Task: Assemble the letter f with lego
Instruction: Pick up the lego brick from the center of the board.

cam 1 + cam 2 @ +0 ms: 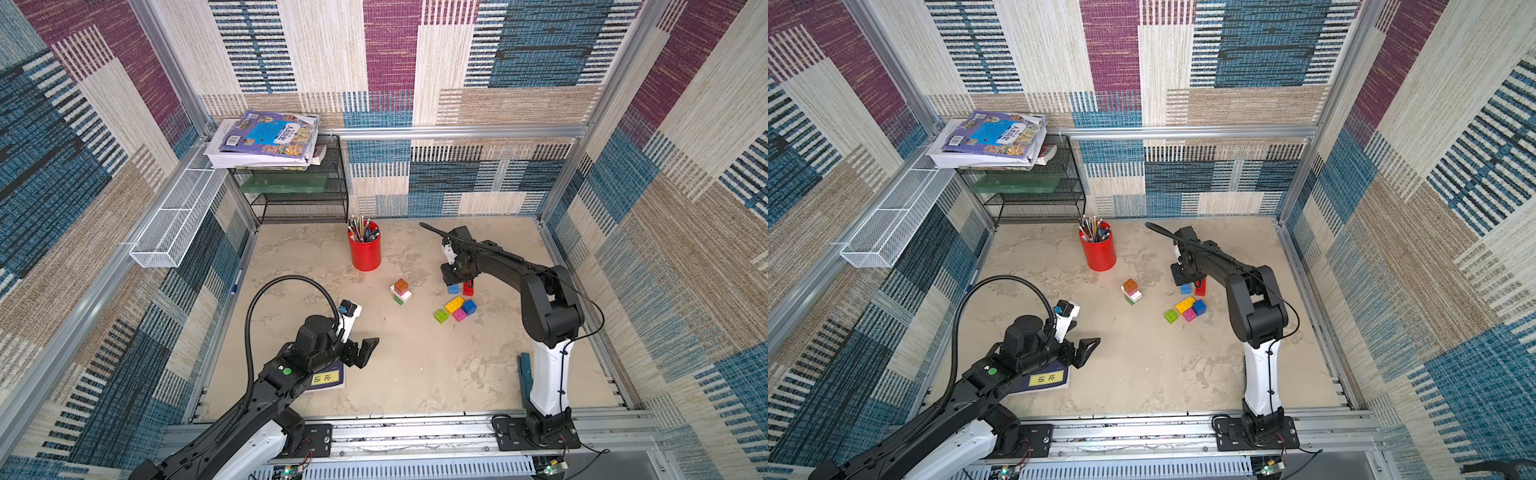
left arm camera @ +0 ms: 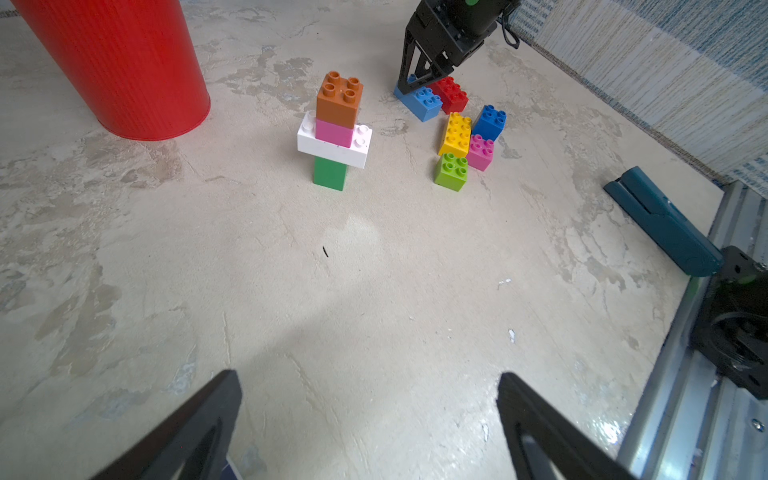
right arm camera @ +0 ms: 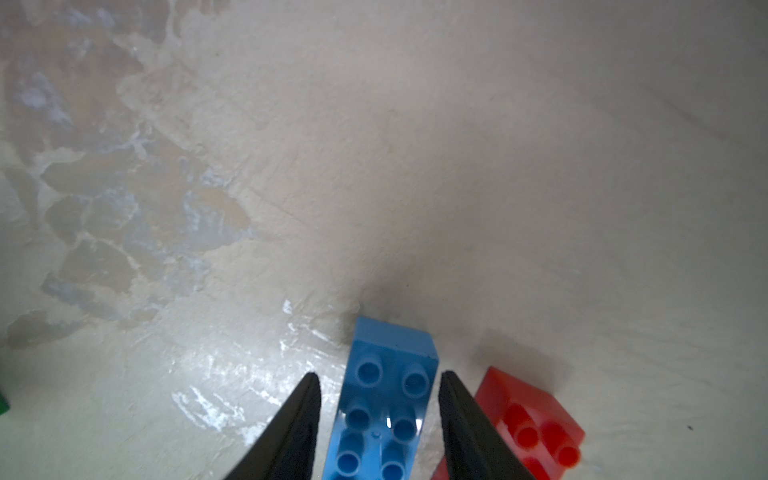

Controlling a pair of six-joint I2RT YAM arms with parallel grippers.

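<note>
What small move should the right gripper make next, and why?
Probably close the right gripper on the light blue brick: its fingers straddle it on the table with a slim gap apparently left, so squeezing should secure it for lifting toward the tower.

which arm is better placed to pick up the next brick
Right. The right tool straddles the light blue brick beside the red brick, jaws on either side. The left tool hangs open, well away from the loose bricks.
</note>
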